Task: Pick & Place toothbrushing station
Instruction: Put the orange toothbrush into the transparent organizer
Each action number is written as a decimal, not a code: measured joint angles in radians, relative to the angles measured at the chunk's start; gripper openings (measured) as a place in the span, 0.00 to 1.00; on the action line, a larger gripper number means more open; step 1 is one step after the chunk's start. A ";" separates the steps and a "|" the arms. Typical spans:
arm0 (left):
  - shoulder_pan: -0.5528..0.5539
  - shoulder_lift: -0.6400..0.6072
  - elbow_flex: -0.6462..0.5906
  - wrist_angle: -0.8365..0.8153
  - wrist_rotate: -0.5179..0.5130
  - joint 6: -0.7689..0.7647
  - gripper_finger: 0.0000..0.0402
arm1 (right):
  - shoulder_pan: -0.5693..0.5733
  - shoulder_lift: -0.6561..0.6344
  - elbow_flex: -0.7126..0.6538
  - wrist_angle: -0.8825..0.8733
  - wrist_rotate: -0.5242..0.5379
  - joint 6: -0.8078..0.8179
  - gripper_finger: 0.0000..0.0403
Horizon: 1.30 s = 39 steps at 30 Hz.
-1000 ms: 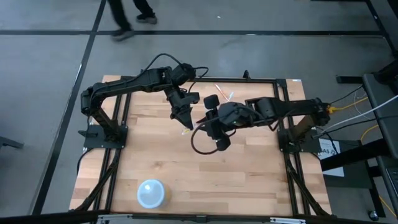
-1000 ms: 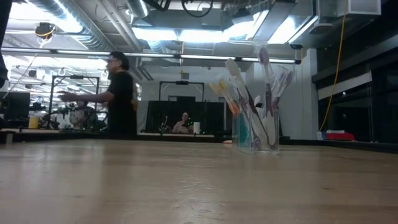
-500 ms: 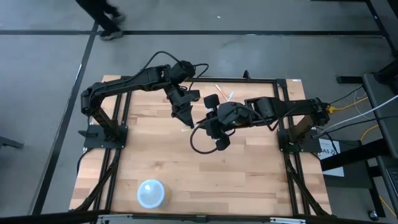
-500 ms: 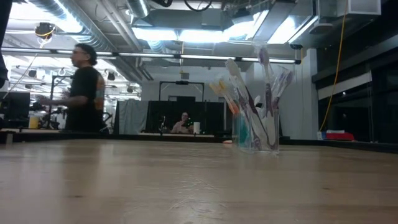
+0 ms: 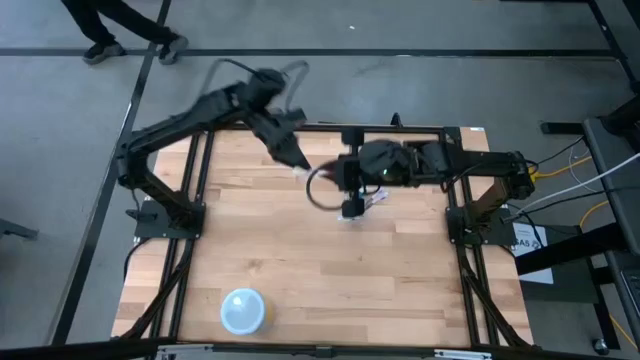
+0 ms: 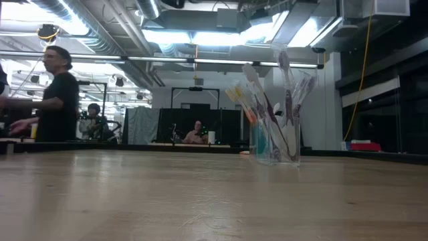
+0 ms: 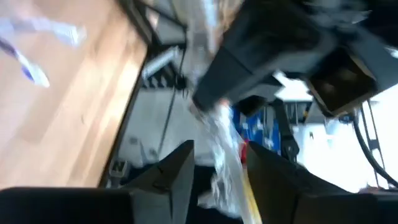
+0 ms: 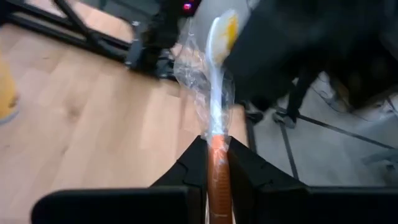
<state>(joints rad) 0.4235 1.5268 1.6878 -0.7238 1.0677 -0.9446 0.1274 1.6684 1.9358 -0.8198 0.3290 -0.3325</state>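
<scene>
Right gripper (image 8: 214, 163) clamped on an orange-handled, plastic-wrapped toothbrush (image 8: 214, 106), raised above the far part of the bench (image 5: 330, 260). Left gripper (image 7: 217, 165) parted, gripping nothing, just beside that toothbrush. Clear cup (image 6: 277, 144) of toothbrushes upright on the bench.

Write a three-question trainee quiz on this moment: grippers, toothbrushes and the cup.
1. True or false: the right gripper is shut on a wrapped orange toothbrush.
2. The clear cup holds: A) nothing B) several toothbrushes C) a bowl.
3. Fill in: in the left wrist view, the left gripper stands ___ around crinkled wrapping.

Key: 1 true; 2 B; 3 open.
</scene>
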 joint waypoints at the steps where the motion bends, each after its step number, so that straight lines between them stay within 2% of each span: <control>1: 0.015 -0.021 0.000 0.009 -0.010 -0.002 0.36 | -0.014 -0.009 0.000 0.001 0.000 -0.003 0.09; 3: 0.046 -0.067 0.000 0.036 -0.012 -0.007 0.40 | -0.047 -0.018 0.001 0.005 -0.002 -0.005 0.09; 10: 0.134 -0.221 0.000 0.234 -0.060 -0.099 0.45 | -0.142 -0.006 -0.013 0.043 -0.127 -0.038 0.09; 13: 0.165 -0.306 0.000 0.256 -0.100 -0.097 0.45 | -0.177 -0.020 -0.063 0.084 -0.159 -0.028 0.09; 16: 0.187 -0.383 0.000 0.229 -0.166 -0.042 0.44 | -0.229 -0.089 -0.169 0.220 -0.205 -0.004 0.09; 20: 0.181 -0.479 -0.001 0.115 -0.310 0.086 0.43 | -0.321 -0.247 -0.463 0.619 -0.318 0.079 0.09; 23: 0.151 -0.535 -0.001 0.007 -0.467 0.192 0.43 | -0.379 -0.376 -0.726 0.973 -0.363 0.169 0.09; 26: 0.096 -0.564 -0.001 -0.080 -0.631 0.261 0.43 | -0.422 -0.447 -0.961 1.251 -0.416 0.260 0.09; 29: 0.022 -0.579 -0.022 -0.129 -0.780 0.308 0.43 | -0.458 -0.443 -1.159 1.542 -0.452 0.350 0.09; 32: -0.068 -0.590 -0.101 -0.121 -0.895 0.310 0.43 | -0.504 -0.395 -1.332 1.892 -0.446 0.436 0.09; 36: -0.199 -0.599 -0.267 0.019 -1.032 0.259 0.41 | -0.574 -0.281 -1.504 2.346 -0.427 0.538 0.09; 37: -0.227 -0.599 -0.313 0.072 -1.061 0.246 0.41 | -0.588 -0.252 -1.523 2.392 -0.426 0.562 0.09; 39: -0.278 -0.599 -0.403 0.189 -1.106 0.222 0.39 | -0.598 -0.207 -1.530 2.364 -0.433 0.588 0.09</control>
<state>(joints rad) 0.1452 0.9282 1.2847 -0.5352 -0.0379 -0.7229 -0.4707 1.4614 0.4060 1.5442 -0.1042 0.2550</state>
